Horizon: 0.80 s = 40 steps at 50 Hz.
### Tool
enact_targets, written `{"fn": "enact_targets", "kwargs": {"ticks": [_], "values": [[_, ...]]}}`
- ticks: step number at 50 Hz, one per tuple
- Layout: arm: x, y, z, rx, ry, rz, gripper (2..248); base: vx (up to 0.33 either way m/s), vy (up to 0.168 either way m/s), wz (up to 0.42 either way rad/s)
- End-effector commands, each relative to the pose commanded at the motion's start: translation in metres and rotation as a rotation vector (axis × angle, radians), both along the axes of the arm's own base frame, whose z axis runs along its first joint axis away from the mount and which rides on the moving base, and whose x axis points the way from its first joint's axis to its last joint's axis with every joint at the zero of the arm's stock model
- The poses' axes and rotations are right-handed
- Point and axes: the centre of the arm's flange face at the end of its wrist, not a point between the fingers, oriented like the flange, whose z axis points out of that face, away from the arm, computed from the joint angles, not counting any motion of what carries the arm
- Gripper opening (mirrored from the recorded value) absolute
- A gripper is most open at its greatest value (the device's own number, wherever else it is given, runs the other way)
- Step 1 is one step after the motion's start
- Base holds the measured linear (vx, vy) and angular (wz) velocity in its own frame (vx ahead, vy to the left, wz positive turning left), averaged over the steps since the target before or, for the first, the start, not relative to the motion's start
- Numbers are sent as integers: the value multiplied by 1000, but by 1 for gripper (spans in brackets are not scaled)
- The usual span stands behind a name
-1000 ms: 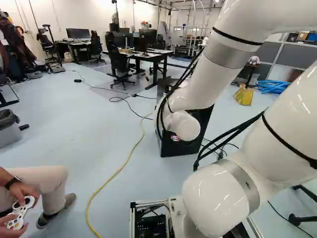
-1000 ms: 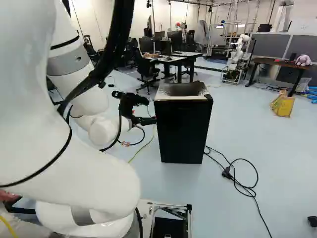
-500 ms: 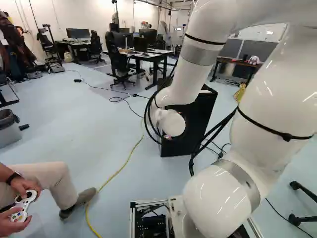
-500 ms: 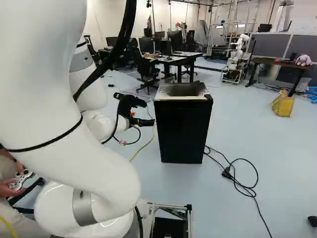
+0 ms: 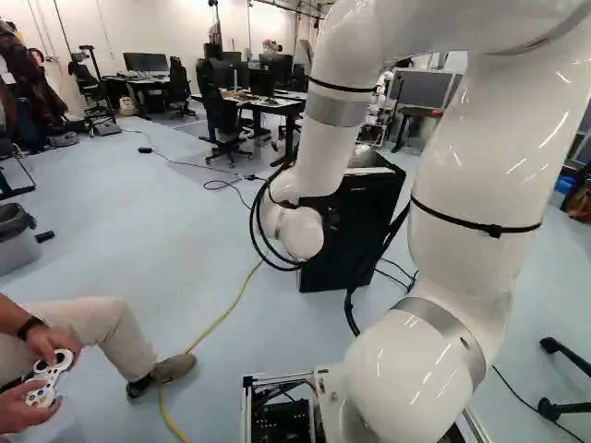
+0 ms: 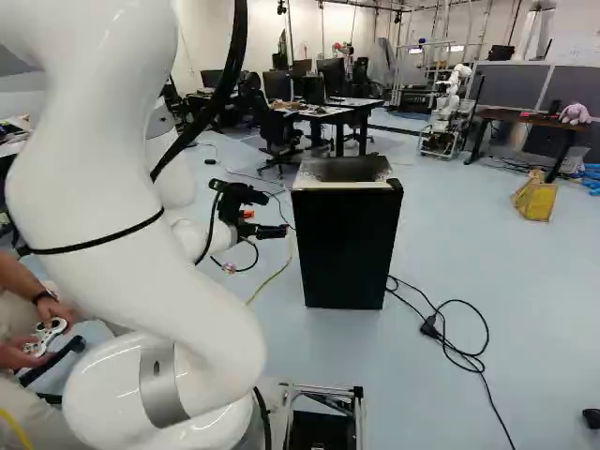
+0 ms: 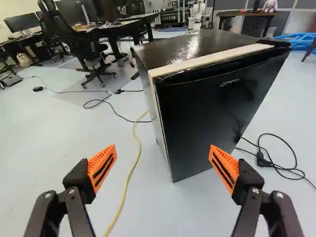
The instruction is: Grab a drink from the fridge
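The black fridge (image 6: 347, 244) stands on the floor with its door shut; no drink is visible. My gripper (image 6: 262, 221) is at the fridge's left in the right base view, level with its upper part. In the wrist view the gripper (image 7: 163, 165) is wide open, with nothing between its orange pads. Ahead of it, the fridge (image 7: 212, 108) shows its front door, its top and the pale strip along the door's upper edge. A gap of floor shows between the fingers and the near vertical edge of the fridge.
A yellow cable (image 5: 226, 316) runs along the floor left of the fridge. Black cables (image 6: 459, 347) lie on its other side. A seated person's leg (image 5: 102, 337) is close at the left of the base. Desks and chairs stand behind; another robot (image 6: 448, 108) is farther back.
My arm has swung left in the left base view and drawn back, and the gripper has moved slightly away from the fridge. The base and fridge have stayed put. The person's leg has shifted.
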Motion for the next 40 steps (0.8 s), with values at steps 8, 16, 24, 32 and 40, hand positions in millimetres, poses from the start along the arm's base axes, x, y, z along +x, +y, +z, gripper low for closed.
{"fn": "enact_targets", "kwargs": {"ticks": [8,16,24,32,40], "values": [[8,10,-7,-14,-13,-15,247,0,0,0],[19,20,-15,-27,-24,-34,247,0,0,0],[30,30,-23,-38,-33,-56,247,0,0,0],[43,39,-32,-47,-43,-81,247,0,0,0],[56,48,-42,-56,-55,-109,247,0,0,0]]}}
